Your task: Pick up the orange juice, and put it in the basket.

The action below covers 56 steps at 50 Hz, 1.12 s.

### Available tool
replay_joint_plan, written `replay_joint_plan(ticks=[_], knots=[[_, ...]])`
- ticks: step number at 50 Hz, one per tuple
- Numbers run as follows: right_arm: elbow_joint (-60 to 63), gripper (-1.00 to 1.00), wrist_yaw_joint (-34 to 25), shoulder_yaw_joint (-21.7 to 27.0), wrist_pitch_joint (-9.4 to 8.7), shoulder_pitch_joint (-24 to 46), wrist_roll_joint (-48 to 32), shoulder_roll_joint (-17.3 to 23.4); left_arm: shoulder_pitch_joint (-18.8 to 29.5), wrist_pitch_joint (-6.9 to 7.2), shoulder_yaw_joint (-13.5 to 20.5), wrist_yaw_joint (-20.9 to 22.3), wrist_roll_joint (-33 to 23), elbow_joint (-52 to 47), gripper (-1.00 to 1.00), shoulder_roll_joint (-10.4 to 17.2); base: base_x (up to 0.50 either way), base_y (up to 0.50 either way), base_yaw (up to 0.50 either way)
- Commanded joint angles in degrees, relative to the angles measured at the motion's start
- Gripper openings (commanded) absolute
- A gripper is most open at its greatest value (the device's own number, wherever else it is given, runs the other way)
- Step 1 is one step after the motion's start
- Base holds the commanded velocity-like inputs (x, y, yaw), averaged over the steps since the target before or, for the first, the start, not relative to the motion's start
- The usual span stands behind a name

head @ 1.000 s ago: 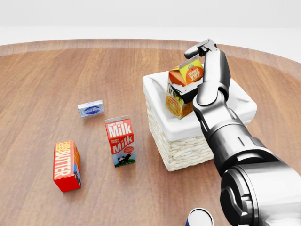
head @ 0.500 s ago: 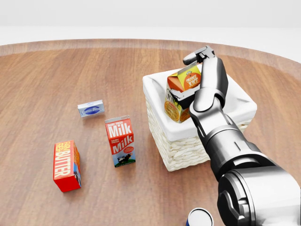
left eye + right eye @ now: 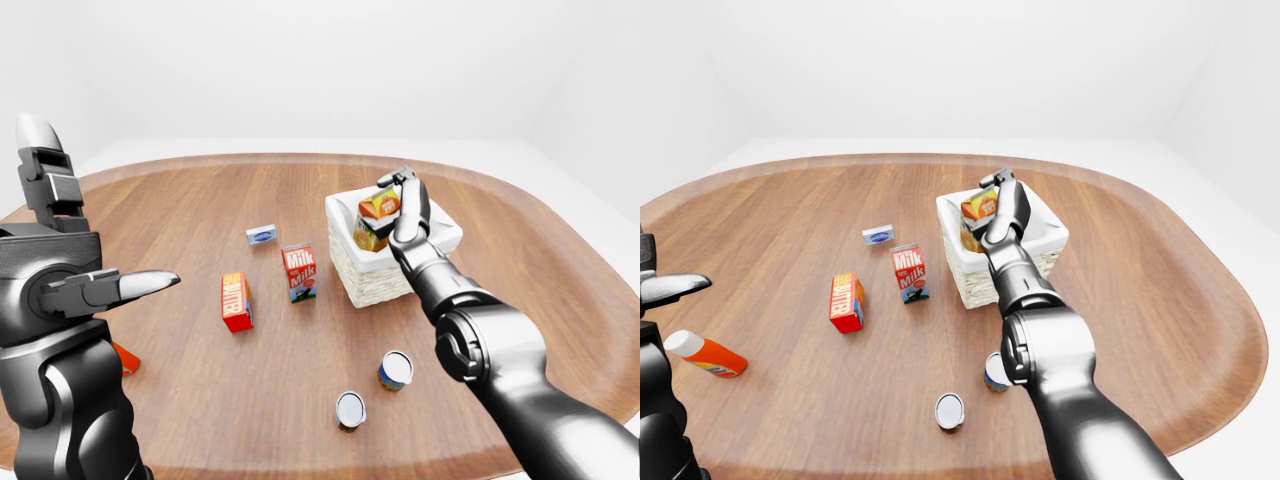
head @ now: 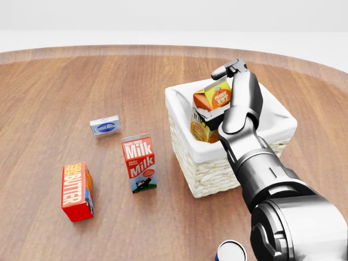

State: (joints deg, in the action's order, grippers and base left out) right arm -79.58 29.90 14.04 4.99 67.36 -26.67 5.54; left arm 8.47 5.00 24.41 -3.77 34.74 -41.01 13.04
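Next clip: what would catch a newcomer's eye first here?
The right hand holding the orange juice, tilted, inside the white basket at the head view's centre-right. Next, the red milk carton standing left of the basket, with the butter box further left.

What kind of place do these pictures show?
Probably a simulated tabletop test scene, not a real room: a bare rounded wooden table between blank white walls, with scattered groceries such as a milk carton and a butter box beside a wicker basket.
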Motion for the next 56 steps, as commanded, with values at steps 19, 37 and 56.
replay_joint_plan(ticks=[19,37,56], knots=[[0.6,1.00,0.1,0.2,0.01,-0.4,-1.5,-0.6,-0.1,0.00,0.0,0.2,-0.1,-0.3,1.00,0.0,0.00,0.00,0.00],[0.6,1.00,0.1,0.1,0.01,0.0,-1.6,-0.6,0.0,0.00,0.0,0.2,-0.2,-0.1,1.00,0.0,0.00,0.00,0.00],[0.8,1.00,-1.3,-0.4,0.01,2.8,-1.6,0.7,-0.1,0.00,0.0,0.2,-0.1,-0.3,1.00,0.0,0.00,0.00,0.00]])
